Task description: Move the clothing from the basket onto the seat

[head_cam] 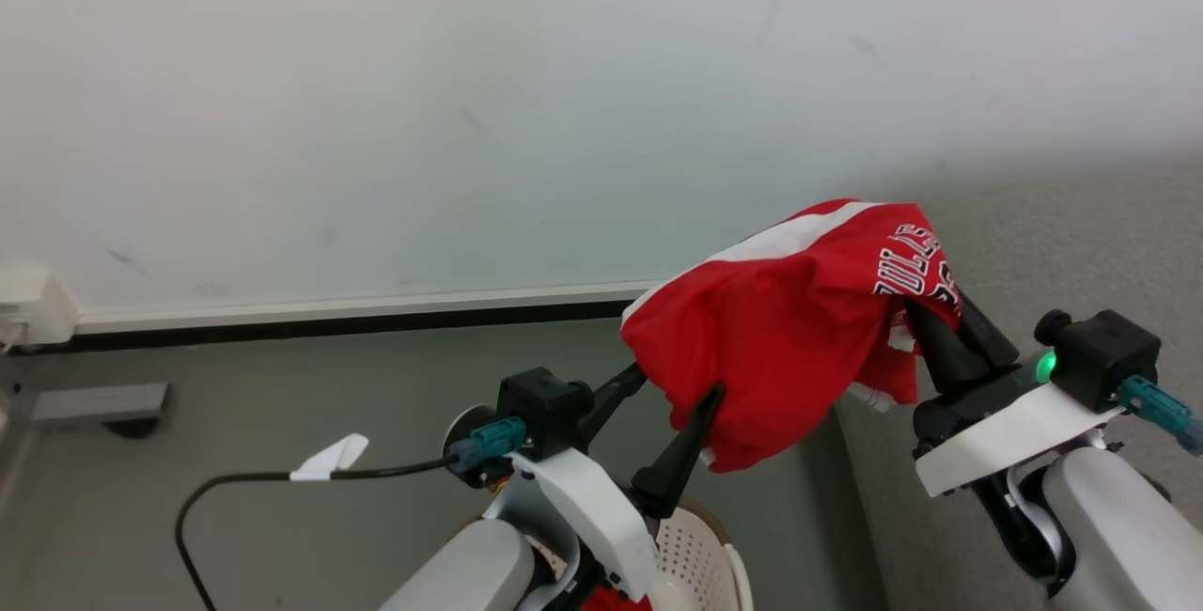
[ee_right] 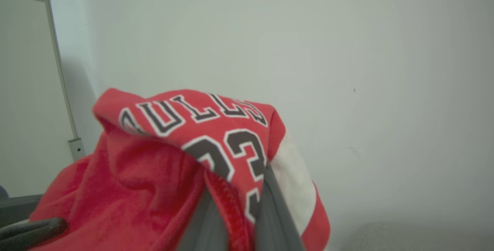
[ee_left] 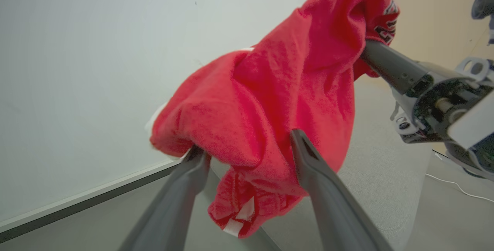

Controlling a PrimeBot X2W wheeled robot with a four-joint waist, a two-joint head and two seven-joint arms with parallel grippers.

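Note:
A bright red garment (head_cam: 789, 329) with white trim and the dark number 23 (ee_right: 231, 150) hangs in the air in front of the wall. My right gripper (head_cam: 926, 324) is shut on its right end, the cloth pinched between the fingers (ee_right: 270, 200). My left gripper (head_cam: 679, 383) stands open under the garment's left end; the cloth (ee_left: 270, 89) sags between and over its spread fingers (ee_left: 308, 158). The cream basket (head_cam: 700, 545) peeks out below my left arm, with a bit of red (head_cam: 616, 600) in it. The light grey seat (head_cam: 1053, 244) lies at the right, beneath my right gripper.
A pale wall (head_cam: 470, 103) with a dark baseboard (head_cam: 329, 324) stands close ahead. A black cable (head_cam: 244, 479) with a white tag runs across the grey floor at the left. A grey metal foot (head_cam: 94, 404) sits at the far left.

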